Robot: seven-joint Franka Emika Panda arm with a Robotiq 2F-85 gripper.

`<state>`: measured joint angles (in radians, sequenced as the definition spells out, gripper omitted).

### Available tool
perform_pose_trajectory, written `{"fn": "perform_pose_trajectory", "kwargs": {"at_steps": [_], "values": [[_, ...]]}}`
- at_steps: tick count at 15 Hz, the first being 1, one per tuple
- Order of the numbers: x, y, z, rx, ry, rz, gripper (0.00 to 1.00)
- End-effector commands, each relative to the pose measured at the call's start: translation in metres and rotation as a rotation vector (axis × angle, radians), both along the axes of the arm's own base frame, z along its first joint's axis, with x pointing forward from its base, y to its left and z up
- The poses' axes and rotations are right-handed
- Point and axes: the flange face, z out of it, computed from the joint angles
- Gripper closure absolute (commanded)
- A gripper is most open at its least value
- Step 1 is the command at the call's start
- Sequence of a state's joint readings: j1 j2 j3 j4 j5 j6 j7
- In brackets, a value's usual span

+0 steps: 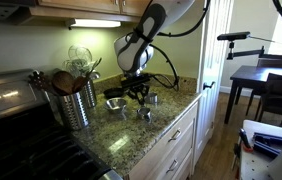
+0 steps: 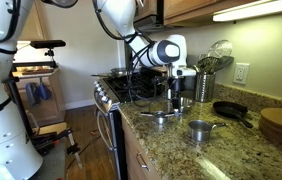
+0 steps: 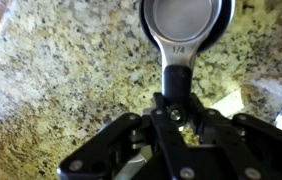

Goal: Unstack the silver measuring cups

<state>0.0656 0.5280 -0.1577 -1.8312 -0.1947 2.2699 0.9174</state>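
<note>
A speckled granite counter [image 1: 131,135] runs over light wood drawers [image 1: 176,148], with a stove [image 1: 6,105] at one end and wood cabinets [image 2: 196,8] above, where a strip light [image 1: 93,23] glows on the pale wall [image 1: 36,45]. A white outlet [image 2: 242,72] sits in that wall. Beyond, a dark table [image 1: 251,78] and chair [image 1: 281,98] stand on wood floor [image 1: 216,160] by a bright window [image 1: 256,20].

One speckled granite counter [image 2: 171,152] carries three small shiny round silver measuring cups [image 2: 199,128], two tall perforated steel utensil canisters [image 2: 203,86], one dark round pan [image 2: 231,110] and one round wooden board [image 2: 279,122].
</note>
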Motion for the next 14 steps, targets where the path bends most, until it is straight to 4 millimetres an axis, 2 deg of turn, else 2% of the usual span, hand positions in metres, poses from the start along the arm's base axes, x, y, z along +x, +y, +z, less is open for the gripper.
{"fn": "perform_pose_trajectory", "kwargs": {"at_steps": [1,6,14], "values": [[-0.014,-0.003,0.017,-0.01,0.006,0.027,0.87],[-0.013,-0.01,0.025,-0.007,0.0,0.026,0.87],[-0.019,-0.042,0.055,-0.04,-0.022,-0.02,0.87]]}}
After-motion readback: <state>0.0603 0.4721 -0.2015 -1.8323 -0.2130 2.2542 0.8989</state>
